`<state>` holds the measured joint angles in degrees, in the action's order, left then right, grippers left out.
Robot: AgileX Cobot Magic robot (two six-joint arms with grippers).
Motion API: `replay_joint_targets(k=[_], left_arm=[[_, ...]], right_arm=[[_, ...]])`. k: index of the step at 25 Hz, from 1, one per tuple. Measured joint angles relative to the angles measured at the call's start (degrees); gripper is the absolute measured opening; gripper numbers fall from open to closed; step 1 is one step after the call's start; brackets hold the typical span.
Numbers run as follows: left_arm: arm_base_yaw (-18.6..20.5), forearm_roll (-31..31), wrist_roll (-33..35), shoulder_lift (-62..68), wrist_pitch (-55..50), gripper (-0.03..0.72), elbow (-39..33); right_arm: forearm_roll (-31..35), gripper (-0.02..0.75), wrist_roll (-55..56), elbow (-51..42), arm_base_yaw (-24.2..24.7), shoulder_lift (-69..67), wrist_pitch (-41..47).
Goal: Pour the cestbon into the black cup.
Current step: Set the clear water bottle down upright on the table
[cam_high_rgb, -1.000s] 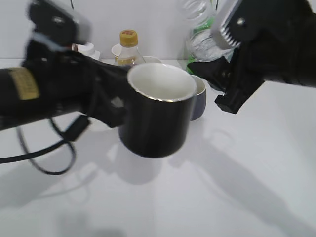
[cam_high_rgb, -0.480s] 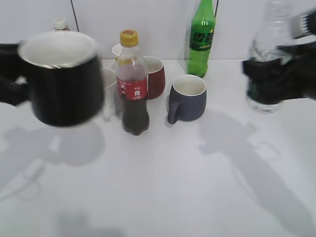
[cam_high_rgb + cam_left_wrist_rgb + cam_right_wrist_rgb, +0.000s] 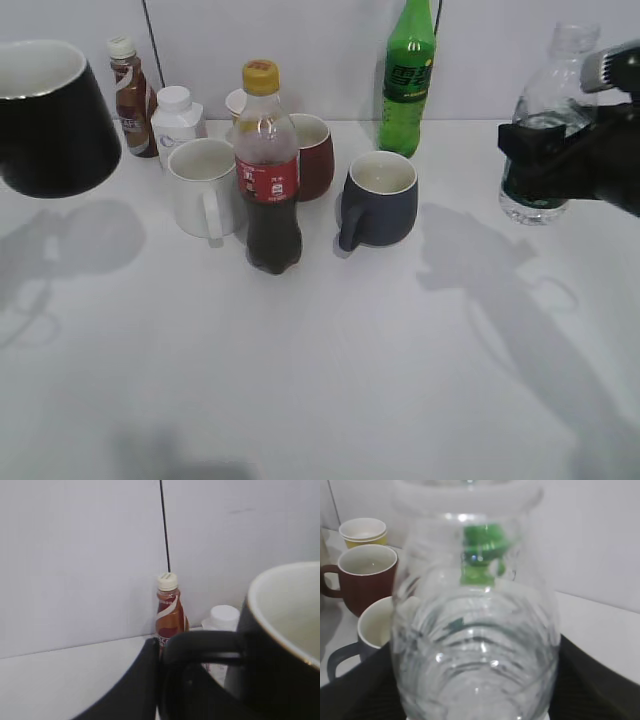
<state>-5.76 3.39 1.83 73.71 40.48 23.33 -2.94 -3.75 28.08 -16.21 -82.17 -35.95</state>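
Observation:
The black cup (image 3: 52,125), glossy with a white inside, hangs upright in the air at the far left. In the left wrist view my left gripper (image 3: 165,680) is shut on its loop handle (image 3: 200,642), with the cup body (image 3: 280,650) to the right. The arm itself is out of the exterior view. The cestbon (image 3: 545,115), a clear uncapped ribbed bottle, is held upright at the right edge, its base well above the table. My right gripper (image 3: 562,160) is shut round its middle. The bottle fills the right wrist view (image 3: 475,605), with black fingers on both sides.
A cola bottle (image 3: 268,180) stands mid-table with a white mug (image 3: 203,185), a red mug (image 3: 312,155) and a grey-blue mug (image 3: 380,200) around it. A green soda bottle (image 3: 408,75), a brown bottle (image 3: 130,95) and a white bottle (image 3: 176,115) line the back wall.
The black cup has moved from the centre to the far left. The right gripper has carried the cestbon to the right and turned it upright.

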Motion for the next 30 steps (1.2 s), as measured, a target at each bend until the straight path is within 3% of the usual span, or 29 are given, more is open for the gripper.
replay_joint_targets(k=[5,8,15,21,30], left_arm=[[0.1,-1.3,0.0,12.9,14.9,0.046,-0.1],[0.7,-6.2,0.0,20.1,19.1,0.046,-0.1],[4.2,-7.5,-0.3,33.2,24.3,0.045,2.4],[4.4,-3.4,-0.4,40.6,25.2,0.045,5.2],[4.4,-2.5,-1.1,46.6,27.8,0.045,8.0]], right_arm=[[6.1,0.515,0.0,0.0,0.0,-6.8,-8.1],[8.3,0.515,0.1,0.0,0.2,-11.2,-12.5],[8.4,0.515,0.1,2.4,0.6,-19.0,-14.2],[8.4,0.515,0.1,4.5,0.6,-24.8,-21.7],[8.6,0.515,2.0,4.6,0.6,-28.2,-23.2]])
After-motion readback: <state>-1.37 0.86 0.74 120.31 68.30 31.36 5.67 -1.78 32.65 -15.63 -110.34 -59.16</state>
